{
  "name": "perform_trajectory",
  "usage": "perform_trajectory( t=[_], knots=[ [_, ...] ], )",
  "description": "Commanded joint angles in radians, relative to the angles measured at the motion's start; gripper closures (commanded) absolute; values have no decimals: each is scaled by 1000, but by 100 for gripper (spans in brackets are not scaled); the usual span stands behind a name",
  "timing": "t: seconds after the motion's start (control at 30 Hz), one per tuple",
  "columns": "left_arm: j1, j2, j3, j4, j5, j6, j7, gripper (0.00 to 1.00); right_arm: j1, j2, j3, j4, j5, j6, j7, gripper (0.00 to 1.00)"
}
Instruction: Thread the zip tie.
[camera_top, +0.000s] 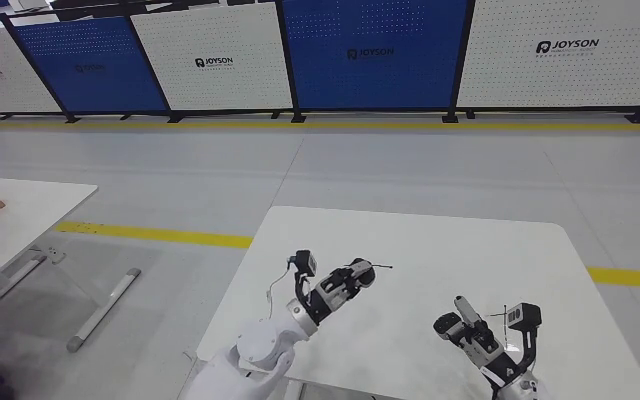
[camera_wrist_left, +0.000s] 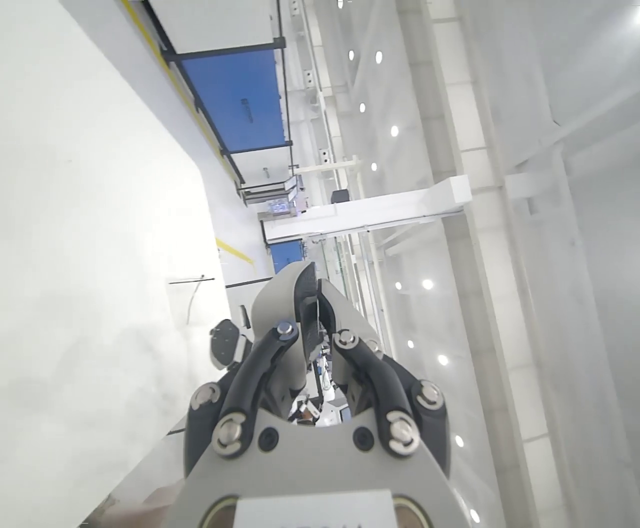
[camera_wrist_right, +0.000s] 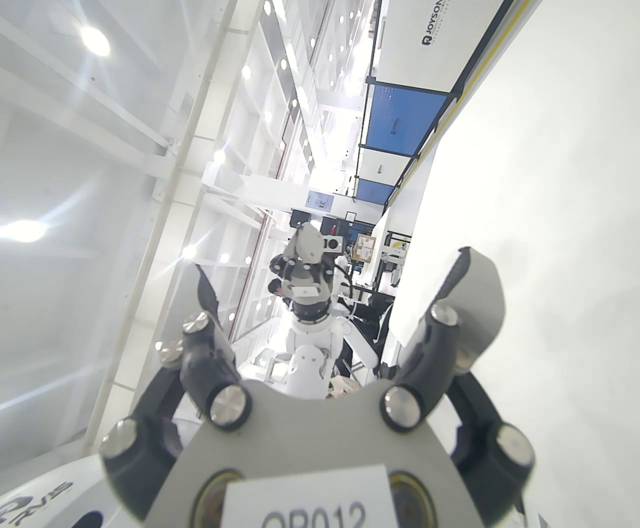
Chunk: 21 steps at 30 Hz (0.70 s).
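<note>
1. The left gripper (camera_top: 362, 272) is over the near-left part of the table (camera_top: 440, 235), its fingers pressed together on the tie (camera_top: 378, 265). The left wrist view shows a thin dark strip pinched edge-on between the pads (camera_wrist_left: 306, 300)
2. From the top, a short dark length of the tie sticks out past the fingertips over the table and points toward the right arm. It has a small lump at its end (head or tail, I cannot tell)
3. In the left wrist view a dark line (camera_wrist_left: 192, 281) shows against the table farther off, with a grey curve beside it. I cannot tell whether that is the tie's free end and its shadow
4. The right gripper (camera_top: 492, 318) is by the table's near edge, to the right and well apart from the tie. Its fingers are spread wide and hold nothing
5. Handling, as I judge it: the tie is very light, thin and springy. A short free length will likely stand out unsupported, but a long one will droop and wobble. It looks like smooth plastic, so it may slide or twist between flat pads
6. Where to hold: pinch the flat faces just behind the end that must enter the head, so that little of it whips about. The other gripper would best take it just beside the head, leaving the slot uncovered
7. The risk is that a hard squeeze near the tip bends it off line, and the slot looks easy to miss
</note>
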Motion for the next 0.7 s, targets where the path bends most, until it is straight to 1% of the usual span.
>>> perform_trajectory(
  t=[0.0,0.07,0.1,0.13,0.47,0.53,0.6,0.67],
  knots=[
    [32,5,-26,-63,-10,-14,-14,100,0,0,0,0,0,0,0,0],
    [56,8,-48,-109,-39,-25,-28,100,0,0,0,0,0,0,0,0],
    [70,10,-59,-128,-63,-18,-43,100,0,0,0,0,0,0,0,0],
    [75,11,-63,-136,-76,-8,-57,100,0,0,0,0,0,0,0,0],
    [75,11,-63,-136,-76,-8,-57,100,0,0,0,0,0,0,0,0],
    [70,10,-59,-134,-74,-7,-48,100,0,0,0,0,0,0,0,0],
    [64,9,-59,-146,-63,-27,-45,100,0,0,0,0,0,0,0,0],
    [73,11,-69,-180,-66,-62,-60,100,0,0,0,0,0,0,0,0]
  ],
)
